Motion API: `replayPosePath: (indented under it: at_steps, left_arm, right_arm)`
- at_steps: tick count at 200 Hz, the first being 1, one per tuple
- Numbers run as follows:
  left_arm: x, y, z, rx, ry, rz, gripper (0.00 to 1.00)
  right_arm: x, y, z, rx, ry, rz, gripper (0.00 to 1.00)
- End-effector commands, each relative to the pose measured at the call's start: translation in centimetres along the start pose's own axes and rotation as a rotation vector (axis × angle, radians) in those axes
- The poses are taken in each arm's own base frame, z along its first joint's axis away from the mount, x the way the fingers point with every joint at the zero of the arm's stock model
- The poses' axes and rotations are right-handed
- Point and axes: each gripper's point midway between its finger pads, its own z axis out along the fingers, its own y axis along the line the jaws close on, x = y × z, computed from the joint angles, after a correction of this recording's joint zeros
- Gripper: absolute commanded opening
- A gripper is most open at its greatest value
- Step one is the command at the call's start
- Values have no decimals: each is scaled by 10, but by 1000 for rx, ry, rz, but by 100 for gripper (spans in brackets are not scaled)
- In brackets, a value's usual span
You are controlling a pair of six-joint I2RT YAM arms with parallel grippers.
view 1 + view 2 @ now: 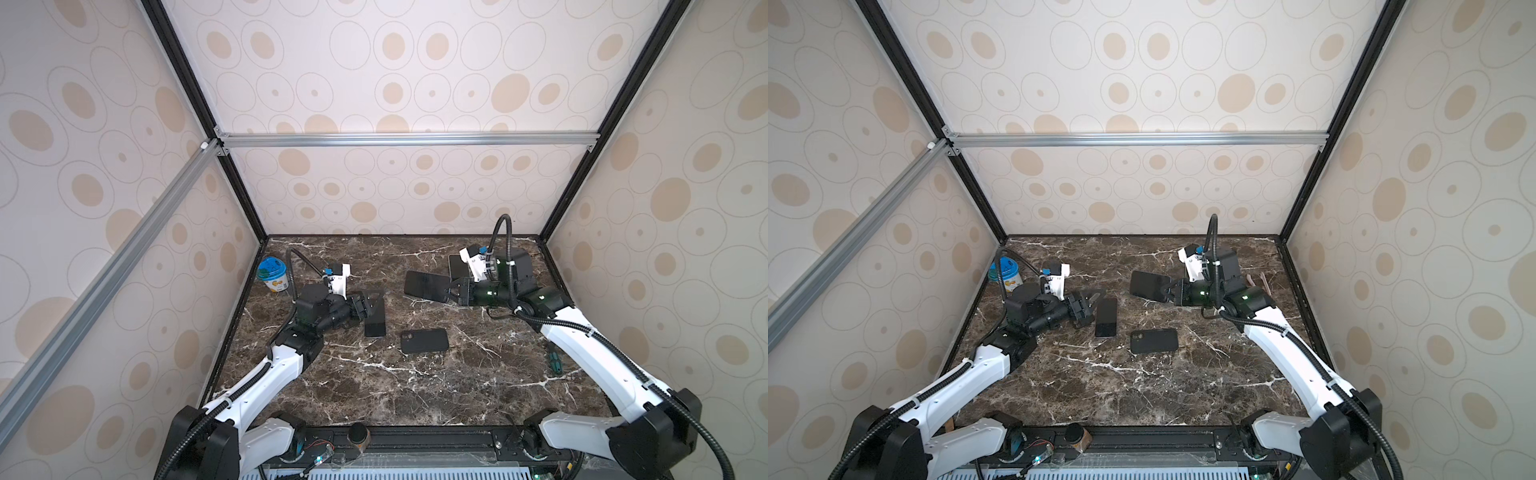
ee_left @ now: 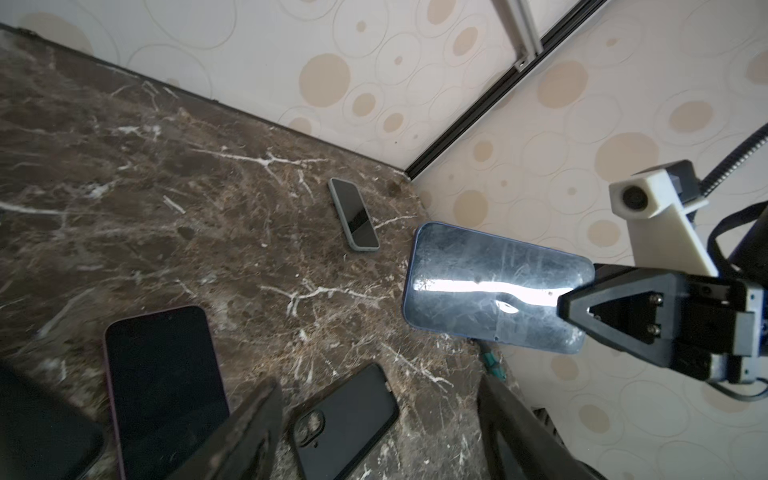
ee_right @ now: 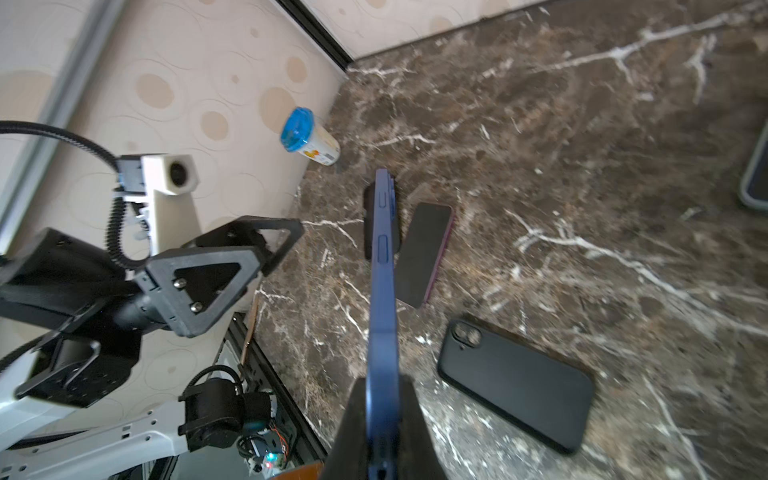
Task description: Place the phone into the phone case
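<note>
Brown marble tabletop [image 1: 374, 390] bearing phone case [image 1: 424, 340]; circle-patterned walls [image 1: 415, 62].

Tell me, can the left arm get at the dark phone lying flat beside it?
Probably yes: the left gripper stands open right beside the phone, nothing lies between them, and the right gripper is off to the side holding a blue phone.

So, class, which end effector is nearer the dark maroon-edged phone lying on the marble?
Left. The left end effector is open beside the dark maroon-edged phone; the right end effector, holding a blue-edged phone, is farther away.
</note>
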Motion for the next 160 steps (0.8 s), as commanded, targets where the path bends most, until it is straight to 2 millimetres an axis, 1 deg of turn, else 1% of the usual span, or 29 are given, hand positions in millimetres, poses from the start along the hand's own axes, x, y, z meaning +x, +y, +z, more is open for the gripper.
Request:
replayPosePath:
  at_steps: [1,5,8,19,29,37,57,87,125,160]
  left_arm:
    - [23,20,2,-90,89,26,72]
    - [26,20,4,-92,105,31,72]
    - [27,25,4,-122,105,34,73]
    - [34,30,6,-158,140,51,74]
    - [43,35,9,-187,172,62,77]
    - [50,39,10,-207,197,68,81]
    - [68,42,16,-224,263,84,85]
    - [91,38,26,-223,331,107,86]
    - [111,32,41,-194,369,79,86]
    - [126,28,53,-169,385,34,87]
  right_arm:
    - [35,-22,2,33,185,50,0]
    - [37,-25,2,34,199,53,0]
    - [38,-25,2,33,209,52,0]
    - [44,-28,5,32,246,47,0]
    - [49,-29,7,21,277,38,0]
    - [54,-34,8,29,300,43,0]
    - [62,-42,14,24,346,73,0]
    - [72,-46,21,-20,396,114,0]
    - [77,-47,33,-86,440,144,0]
    - [81,-55,47,-113,476,173,0]
